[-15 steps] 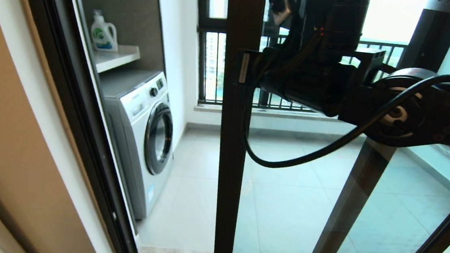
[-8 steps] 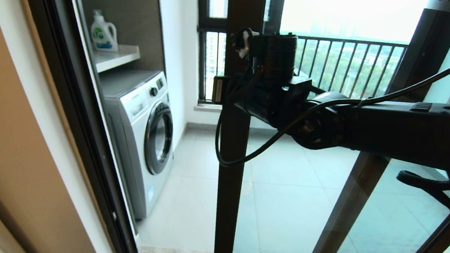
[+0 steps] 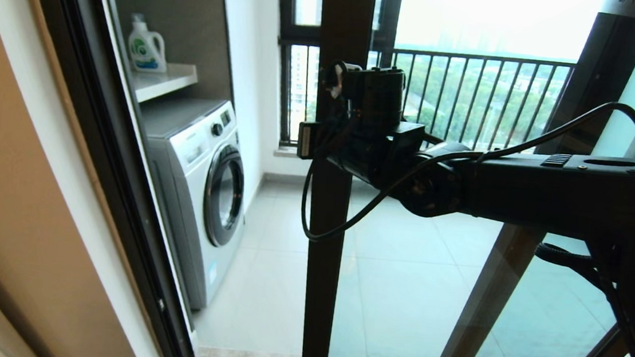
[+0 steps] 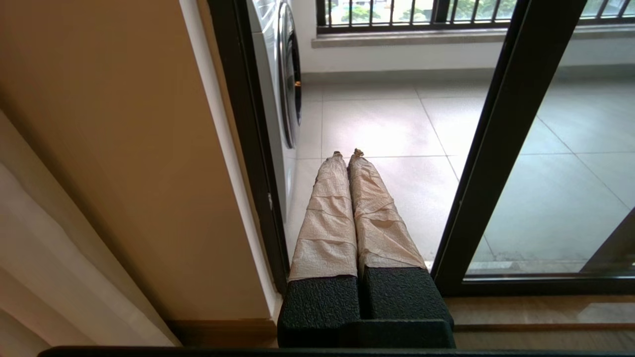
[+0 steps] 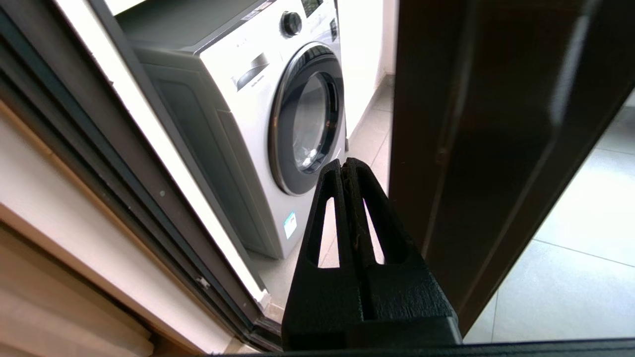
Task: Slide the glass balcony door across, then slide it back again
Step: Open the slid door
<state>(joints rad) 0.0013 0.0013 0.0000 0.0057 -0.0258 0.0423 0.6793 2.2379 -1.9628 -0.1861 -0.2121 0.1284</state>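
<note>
Glass balcony door point(image 3: 325, 248): dark upright standing mid-opening, part slid across, gap open between it and the washing machine point(image 3: 201, 191). Right gripper point(image 5: 348, 168): fingers pressed together, empty, raised just beside the door upright on the washing-machine side; contact with the frame apparently none, hard to tell. Left gripper point(image 4: 346, 154): paper-wrapped fingers closed together, held low, between the door upright and the washing machine. Detergent bottle point(image 3: 146, 45): on shelf above the washing machine.

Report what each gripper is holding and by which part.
Nothing is held. The right gripper is shut and empty beside the glass balcony door upright; the left gripper is shut and empty, low by the doorway.
</note>
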